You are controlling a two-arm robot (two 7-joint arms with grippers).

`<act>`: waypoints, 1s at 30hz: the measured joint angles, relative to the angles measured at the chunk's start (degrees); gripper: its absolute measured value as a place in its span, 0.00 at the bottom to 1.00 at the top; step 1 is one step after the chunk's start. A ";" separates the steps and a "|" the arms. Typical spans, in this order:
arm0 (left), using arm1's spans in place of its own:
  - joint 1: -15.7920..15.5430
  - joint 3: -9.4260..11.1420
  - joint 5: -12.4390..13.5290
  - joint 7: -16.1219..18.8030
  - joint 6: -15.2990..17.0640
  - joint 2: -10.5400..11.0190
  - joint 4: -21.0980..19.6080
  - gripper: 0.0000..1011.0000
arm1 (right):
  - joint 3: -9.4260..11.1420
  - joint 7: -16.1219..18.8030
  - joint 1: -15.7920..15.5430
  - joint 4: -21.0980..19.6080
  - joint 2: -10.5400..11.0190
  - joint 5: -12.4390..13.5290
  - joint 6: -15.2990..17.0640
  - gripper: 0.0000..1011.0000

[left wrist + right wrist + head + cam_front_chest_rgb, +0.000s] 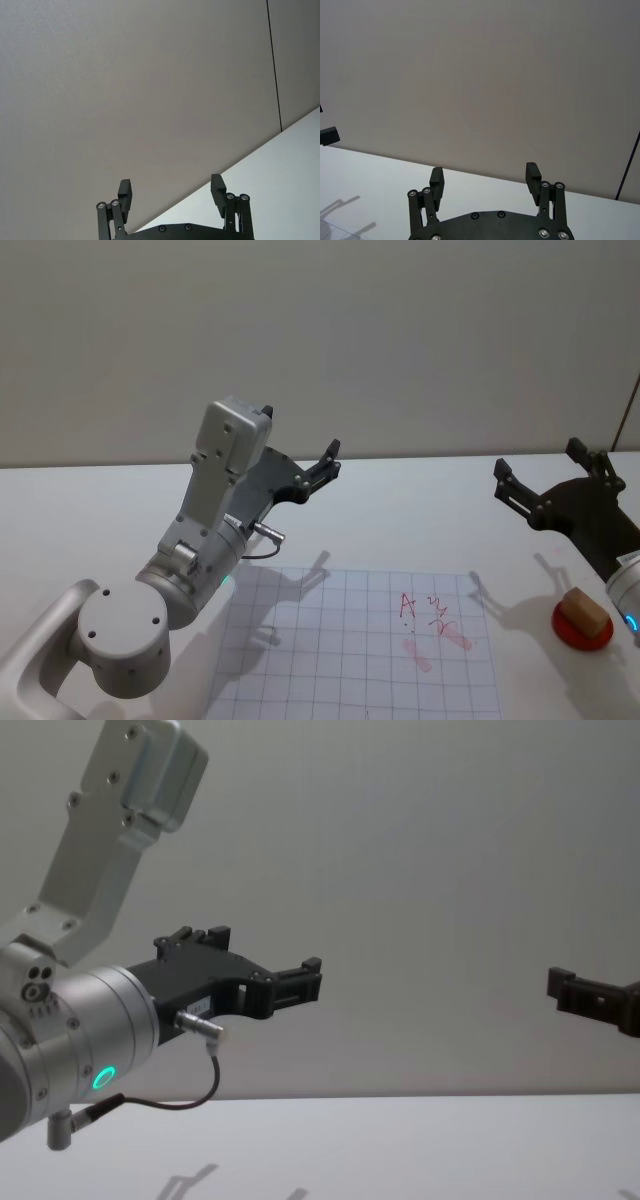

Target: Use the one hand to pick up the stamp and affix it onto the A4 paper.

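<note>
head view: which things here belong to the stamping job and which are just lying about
Job: stamp on its red pad; gridded paper; right gripper, open, nearest the stamp.
Just there: left gripper, open, raised above the table; wall behind.

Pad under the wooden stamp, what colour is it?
The round pad is red; best in head view.

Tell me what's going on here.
Nothing is being handled at this moment. The left gripper and the right gripper both hang above the white table, fingers open and empty. The wooden stamp sits on a red pad at the table's right side, just below the right gripper. The gridded paper lies flat in front of the robot and bears some red marks. The stamp has not been picked up.
</note>
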 joint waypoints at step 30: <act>0.00 0.00 0.00 0.00 0.00 0.00 0.00 0.99 | 0.00 0.00 0.00 0.00 0.00 0.00 0.01 0.99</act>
